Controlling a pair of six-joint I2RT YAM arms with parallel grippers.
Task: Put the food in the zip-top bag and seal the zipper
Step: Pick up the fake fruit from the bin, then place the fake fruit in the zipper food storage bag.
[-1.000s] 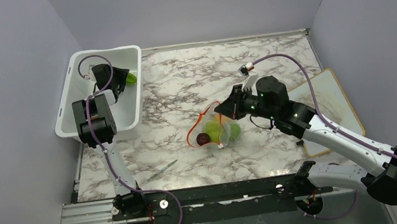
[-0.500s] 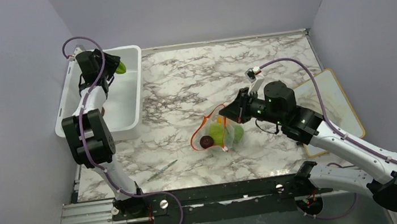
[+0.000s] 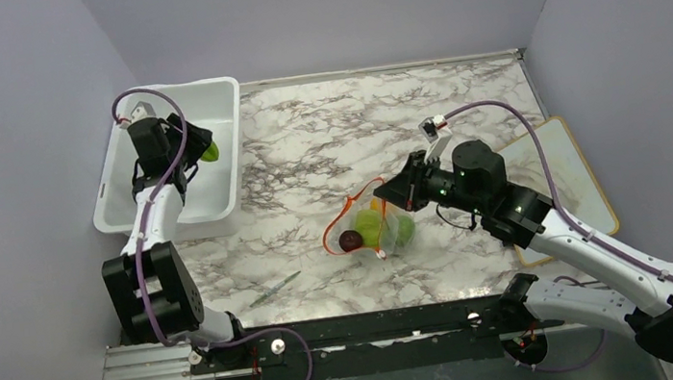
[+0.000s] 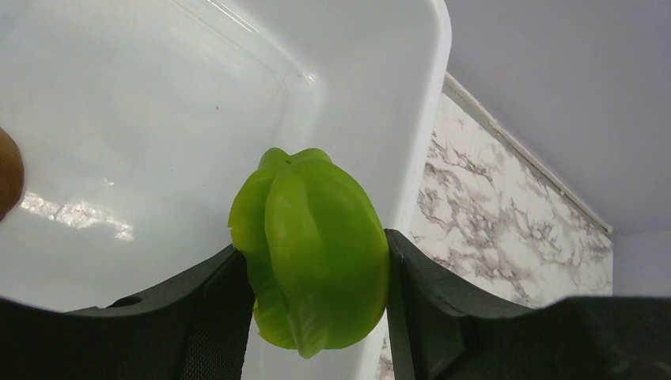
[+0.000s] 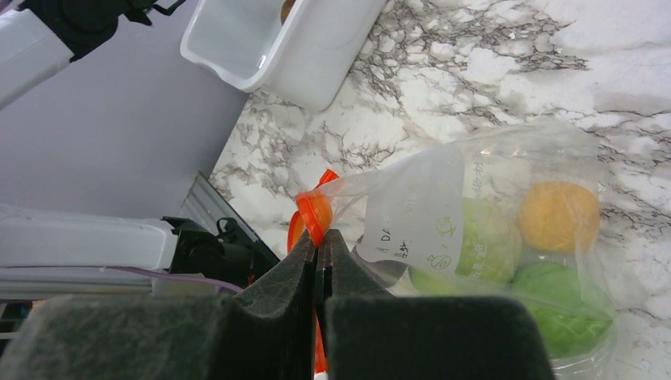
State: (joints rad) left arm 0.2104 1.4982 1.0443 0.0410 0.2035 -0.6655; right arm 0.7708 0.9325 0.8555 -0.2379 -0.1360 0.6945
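Our left gripper (image 4: pixel 316 294) clamping the green pepper (image 4: pixel 316 237), now nearer the white tub (image 4: pixel 380 95) wall, right gripper (image 5: pixel 320 261) still pinching the zipper (image 5: pixel 312 214)

Clear crinkly plastic zip-top bag (image 3: pixel 378 228) lies on the marbled counter (image 3: pixel 308 145), unsealed. Its thin orange-red zipper strip (image 5: pixel 315 212) gapes in a loop, pinched at one point by the right hand (image 5: pixel 320 247). Contents: pale green cabbage ball (image 5: pixel 475 245), orange ball (image 5: pixel 558 215), green round fruit (image 5: pixel 566 309), dark red piece (image 3: pixel 350 240). A lobed bright green toy vegetable (image 4: pixel 316 249) is clamped in the left hand (image 4: pixel 316 273) over the white plastic tub (image 4: pixel 427 95). A brown piece (image 4: pixel 6 170) lies in that tub.
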